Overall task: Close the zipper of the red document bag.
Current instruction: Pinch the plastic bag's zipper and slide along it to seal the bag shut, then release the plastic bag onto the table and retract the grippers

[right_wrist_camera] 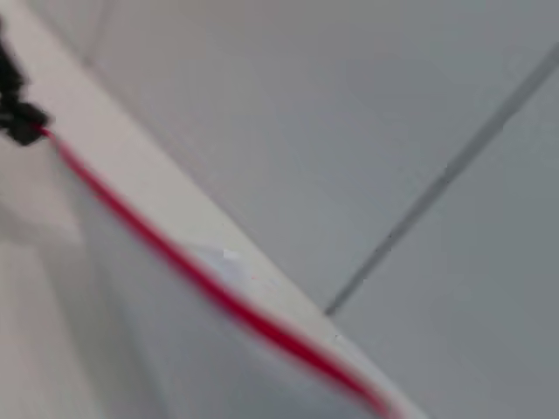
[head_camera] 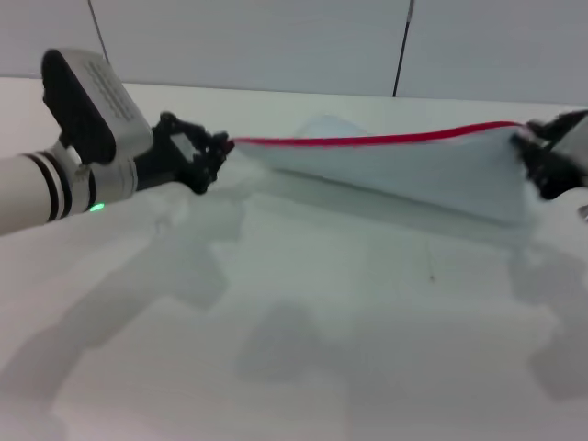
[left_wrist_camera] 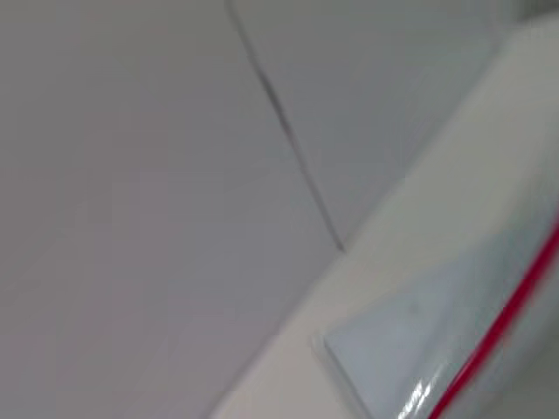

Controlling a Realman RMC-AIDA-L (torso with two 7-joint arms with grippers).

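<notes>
Near field is just bare white table (head_camera: 303, 367), nothing on it in front of me. Mid-table, the red document bag (head_camera: 413, 179) is lifted by its far long edge and stretched between the 2 arms, lower body sagging down to the table, so it hangs like a tilted sheet. The zipper (head_camera: 367, 141) runs along that raised top edge, taut, left end to right end. My left gripper (head_camera: 213, 152) is at the left end of the strip, fingers pressed together on the zipper end; whether the slider sits inside that pinch I can't tell, it's too small to make out. My right gripper (head_camera: 542, 152) is at the bag's right corner, pinching the bag there as the anchor. Beyond the bag is the far wall (head_camera: 276, 46). My read: this is the pull phase, either late in the run or at its end, since the strip looks like 1 continuous line with no gap I can see. Next move calls for confirming the track is sealed along its length, keeping tension while doing so, then letting go on both sides with the bag still in the air.
</notes>
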